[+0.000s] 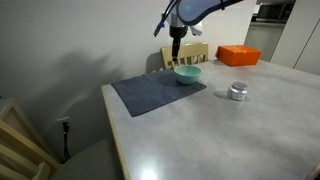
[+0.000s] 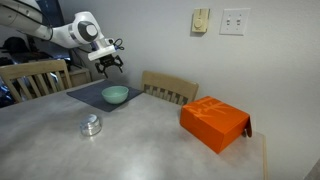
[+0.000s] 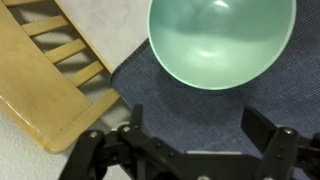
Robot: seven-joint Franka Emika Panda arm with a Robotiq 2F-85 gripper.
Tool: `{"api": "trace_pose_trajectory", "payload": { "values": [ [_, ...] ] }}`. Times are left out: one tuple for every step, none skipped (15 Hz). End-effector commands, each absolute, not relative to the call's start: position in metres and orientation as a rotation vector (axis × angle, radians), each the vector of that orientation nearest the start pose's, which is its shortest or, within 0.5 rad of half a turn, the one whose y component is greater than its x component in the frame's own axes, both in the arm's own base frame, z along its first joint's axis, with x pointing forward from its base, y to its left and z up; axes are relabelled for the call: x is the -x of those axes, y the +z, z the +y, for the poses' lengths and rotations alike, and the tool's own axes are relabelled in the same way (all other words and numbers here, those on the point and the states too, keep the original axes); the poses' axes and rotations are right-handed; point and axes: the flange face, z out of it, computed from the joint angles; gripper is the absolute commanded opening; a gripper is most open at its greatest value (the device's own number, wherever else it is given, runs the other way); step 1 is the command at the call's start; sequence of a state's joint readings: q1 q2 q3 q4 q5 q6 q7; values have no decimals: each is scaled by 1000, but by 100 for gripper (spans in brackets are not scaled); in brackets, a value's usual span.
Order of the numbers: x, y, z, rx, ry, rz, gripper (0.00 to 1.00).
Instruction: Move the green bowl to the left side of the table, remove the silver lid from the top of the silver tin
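The green bowl [image 1: 187, 73] [image 2: 115, 95] [image 3: 222, 40] sits upright on the dark cloth mat [image 1: 155, 92] [image 2: 95, 95] [image 3: 190, 115], near the mat's far edge. My gripper [image 1: 177, 40] [image 2: 108, 60] [image 3: 200, 125] hangs above the bowl, a little off its rim, open with nothing between its fingers [image 3: 262, 127]. The silver tin [image 1: 238, 93] [image 2: 91, 125] stands on the bare grey table [image 1: 230, 135] [image 2: 150, 150] away from the mat, with the silver lid [image 1: 238, 87] [image 2: 91, 119] still on top of it.
An orange box [image 1: 238, 55] [image 2: 214, 123] lies toward one end of the table. A wooden chair [image 1: 185, 54] [image 2: 170, 88] [image 3: 45, 80] stands close behind the bowl, and another wooden chair [image 2: 35, 78] stands at the table's end.
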State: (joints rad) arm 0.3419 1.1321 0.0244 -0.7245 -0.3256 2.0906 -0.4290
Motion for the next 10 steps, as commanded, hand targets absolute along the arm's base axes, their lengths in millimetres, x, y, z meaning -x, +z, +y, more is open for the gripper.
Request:
{"api": "trace_pose_trajectory", "payload": {
  "values": [
    [-777, 292, 250, 3030, -414, -1311, 100],
    [-775, 292, 248, 3001, -406, -1337, 100],
    [-784, 283, 253, 3046, -425, -1357, 100],
    [-784, 285, 250, 3037, -420, -1339, 100],
    [-783, 287, 249, 3032, -418, -1332, 100],
    [-782, 289, 249, 3029, -415, -1332, 100],
    [-781, 289, 250, 3026, -414, -1333, 100],
    [-783, 288, 247, 3043, -400, -1270, 100],
    [-784, 284, 243, 3064, -380, -1200, 100],
    [-785, 283, 241, 3101, -390, -1102, 100]
  ]
}}
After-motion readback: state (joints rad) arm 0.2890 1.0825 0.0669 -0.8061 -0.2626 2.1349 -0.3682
